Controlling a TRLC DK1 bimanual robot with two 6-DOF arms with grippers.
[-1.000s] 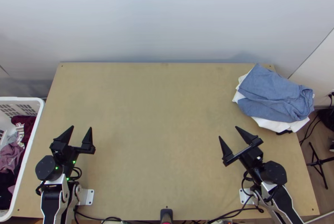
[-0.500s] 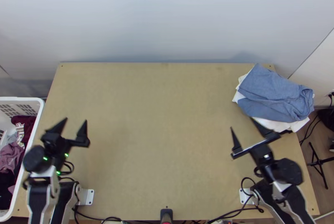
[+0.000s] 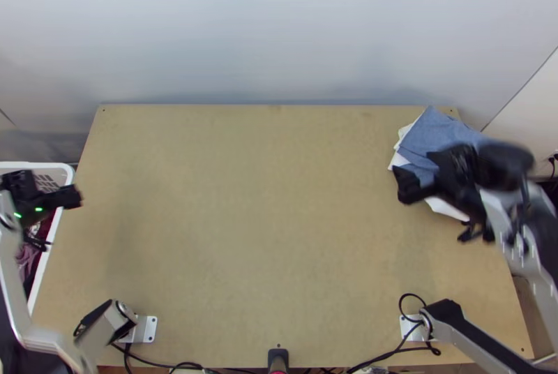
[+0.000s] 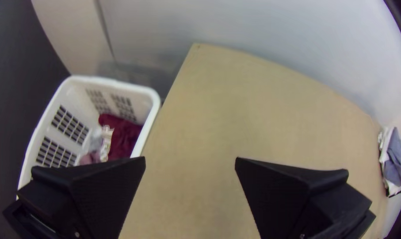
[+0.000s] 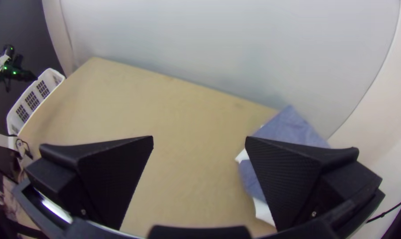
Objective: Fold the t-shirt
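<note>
1. Top view: we see the table [image 3: 244, 234], with the white basket [image 4: 149, 121] beside its left edge. Inside lie a maroon garment [image 4: 127, 137] with pale print and a mauve cloth [image 4: 90, 157].
2. At the near edge we mark a small dark fitting [image 3: 277, 356] and black cables [image 3: 390, 358].
3. The left gripper [image 3: 42, 192] overlaps the basket in the top view, partly covering the clothes; its fingers stand wide apart, nothing between them.
4. We cannot tell which cloth is the t-shirt. The blue cloth [image 3: 436, 133] lies folded over a white cloth [image 5: 263, 211] at the table's far right corner, partly covered by the right gripper [image 3: 441, 212].
5. That gripper's fingers are spread and empty; they do not touch the pile.
</note>
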